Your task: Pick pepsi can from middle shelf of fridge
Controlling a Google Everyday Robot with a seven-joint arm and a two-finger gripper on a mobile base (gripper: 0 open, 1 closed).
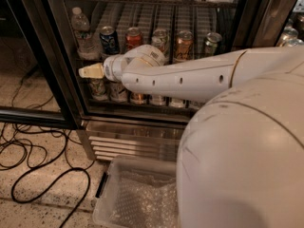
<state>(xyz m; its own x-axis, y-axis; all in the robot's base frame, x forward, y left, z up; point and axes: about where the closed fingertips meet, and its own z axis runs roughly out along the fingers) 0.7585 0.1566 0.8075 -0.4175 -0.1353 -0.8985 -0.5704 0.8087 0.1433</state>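
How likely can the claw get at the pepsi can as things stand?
Probably yes. The claw hovers just below-left of the pepsi can, at the fridge front, with nothing seen between them. The water bottle and red can flank it closely.

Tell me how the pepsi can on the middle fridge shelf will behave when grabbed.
The pepsi can stands upright on the wire shelf, so a high nudge could tip it. Its smooth metal side probably feels slippery. A bottle and a red can flank it, so bumps seem likely. The gripper hangs just below it, to the left.
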